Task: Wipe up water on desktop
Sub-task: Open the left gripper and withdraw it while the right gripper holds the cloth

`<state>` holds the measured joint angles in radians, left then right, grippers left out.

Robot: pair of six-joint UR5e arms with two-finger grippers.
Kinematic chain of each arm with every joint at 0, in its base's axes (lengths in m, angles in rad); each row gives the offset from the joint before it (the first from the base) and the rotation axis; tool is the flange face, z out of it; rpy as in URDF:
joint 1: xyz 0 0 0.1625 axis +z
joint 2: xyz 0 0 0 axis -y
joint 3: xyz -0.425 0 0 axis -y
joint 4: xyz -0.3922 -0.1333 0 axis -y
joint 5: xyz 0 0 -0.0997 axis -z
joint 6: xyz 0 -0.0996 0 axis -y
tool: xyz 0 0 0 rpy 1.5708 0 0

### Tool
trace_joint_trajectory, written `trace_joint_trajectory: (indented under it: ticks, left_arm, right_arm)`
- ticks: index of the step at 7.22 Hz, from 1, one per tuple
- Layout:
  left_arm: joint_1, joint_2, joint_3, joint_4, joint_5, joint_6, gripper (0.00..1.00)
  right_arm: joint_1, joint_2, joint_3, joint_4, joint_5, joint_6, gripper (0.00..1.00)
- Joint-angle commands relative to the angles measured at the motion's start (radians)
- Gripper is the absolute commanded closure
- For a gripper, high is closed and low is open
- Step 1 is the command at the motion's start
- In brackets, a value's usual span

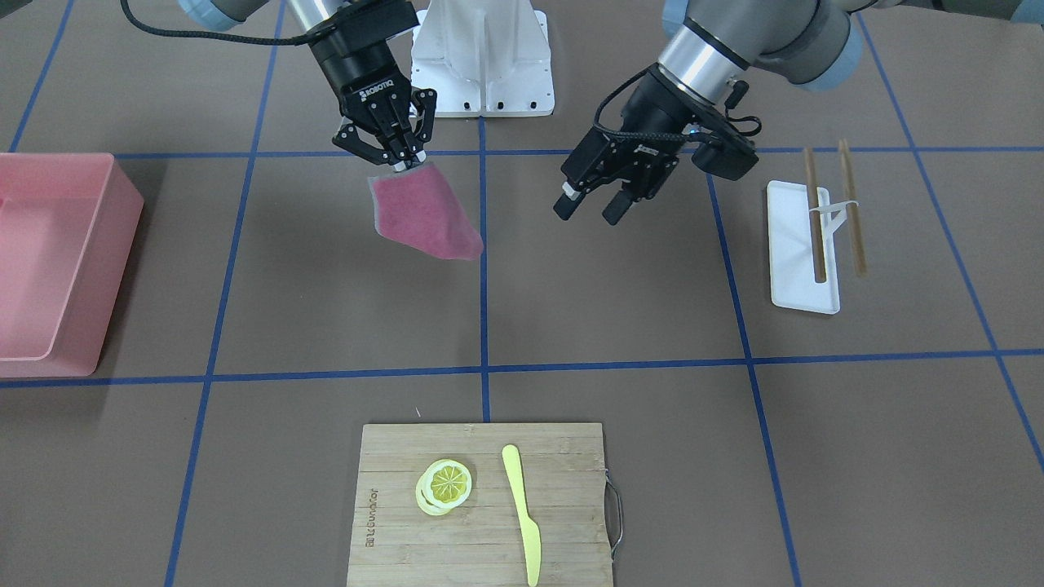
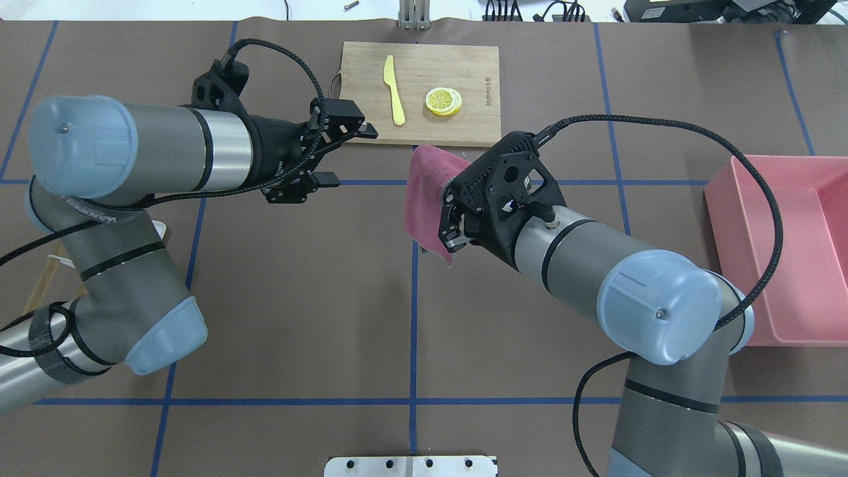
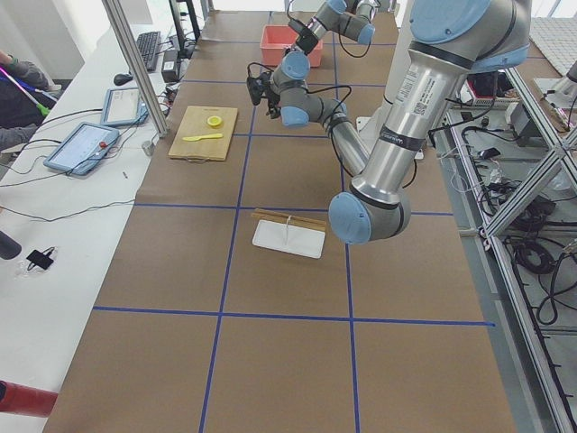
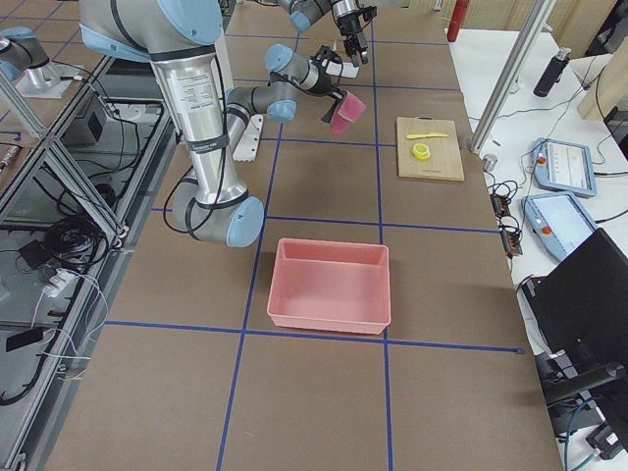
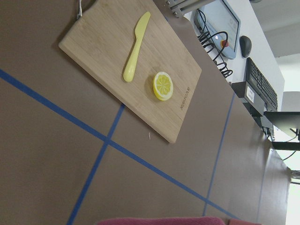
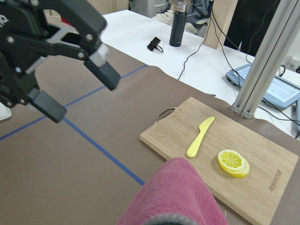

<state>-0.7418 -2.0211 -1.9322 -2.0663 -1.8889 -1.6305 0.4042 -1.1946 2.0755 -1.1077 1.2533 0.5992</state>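
The desktop (image 1: 612,310) is brown with blue tape lines; I see no water on it. My right gripper (image 1: 405,163) is shut on one edge of a dark pink cloth (image 1: 424,216), which hangs from it above the desktop near the centre line. The cloth also shows in the overhead view (image 2: 423,199) below that gripper (image 2: 452,232), and in the right wrist view (image 6: 176,197). My left gripper (image 1: 587,214) is open and empty, in the air a short way beside the cloth; it also shows in the overhead view (image 2: 349,156).
A bamboo cutting board (image 1: 481,505) with a yellow knife (image 1: 522,514) and lemon slices (image 1: 444,485) lies at the far edge. A pink bin (image 1: 49,261) stands on my right side. A white tray (image 1: 795,253) with chopsticks (image 1: 852,208) lies on my left side.
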Motion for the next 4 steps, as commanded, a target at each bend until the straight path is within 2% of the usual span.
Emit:
trace_joint_trajectory:
  ticks: [1, 3, 4]
  left_arm:
    - [-0.065, 0.021, -0.095, 0.385, -0.044, 0.45, 0.01]
    - [-0.167, 0.053, -0.18, 0.677, -0.061, 0.791, 0.01]
    - [-0.248, 0.103, -0.192, 0.733, -0.129, 0.955, 0.01]
  right_arm:
    - [0.069, -0.078, -0.005, -0.006, 0.065, 0.037, 1.0]
    - [0.213, -0.112, -0.009, -0.061, 0.299, 0.089, 1.0]
    - [0.252, -0.14, -0.009, -0.089, 0.363, 0.096, 1.0]
